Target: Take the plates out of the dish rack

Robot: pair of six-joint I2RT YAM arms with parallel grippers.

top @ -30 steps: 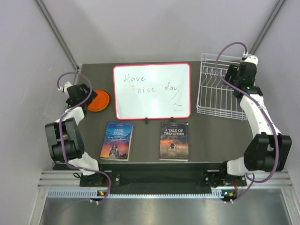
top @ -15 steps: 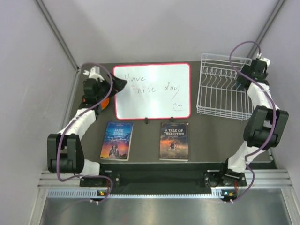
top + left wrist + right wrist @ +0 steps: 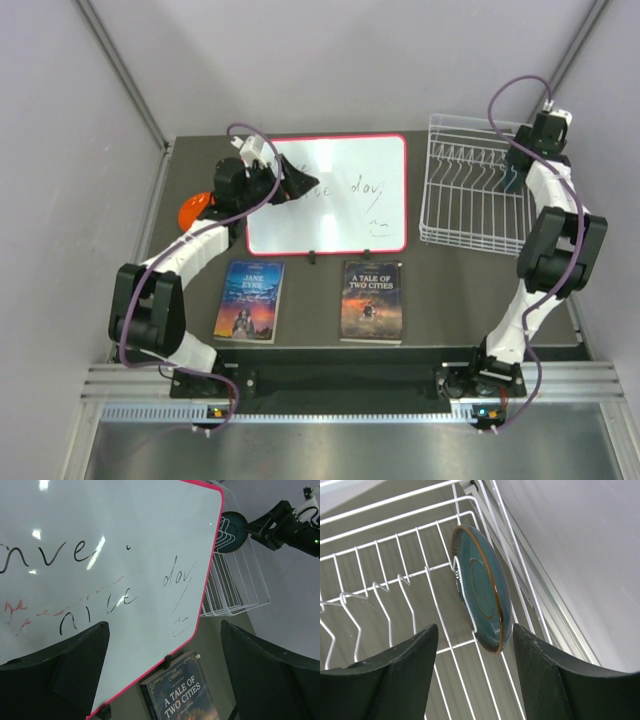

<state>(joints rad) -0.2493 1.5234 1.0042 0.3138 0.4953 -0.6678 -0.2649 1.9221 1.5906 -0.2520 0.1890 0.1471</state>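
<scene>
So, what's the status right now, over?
Left gripper open, empty, over the whiteboard. Right gripper open, facing dark teal plate standing in dish rack. Orange plate already out. Nothing seen blocking.

Overhead, two wrists; shared dish rack (image 3: 470, 238)

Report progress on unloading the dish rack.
Done: the orange plate lies on the table. In hand: the open right gripper faces a teal plate standing in the dish rack, not gripped. Left: lifting it out. The left gripper is open over the whiteboard.

One plate (image 3: 482, 596) stands in the dish rack (image 3: 465, 215), right of the whiteboard (image 3: 350, 212); another plate (image 3: 192, 209) lies left, books (image 3: 372, 300) in front.
</scene>
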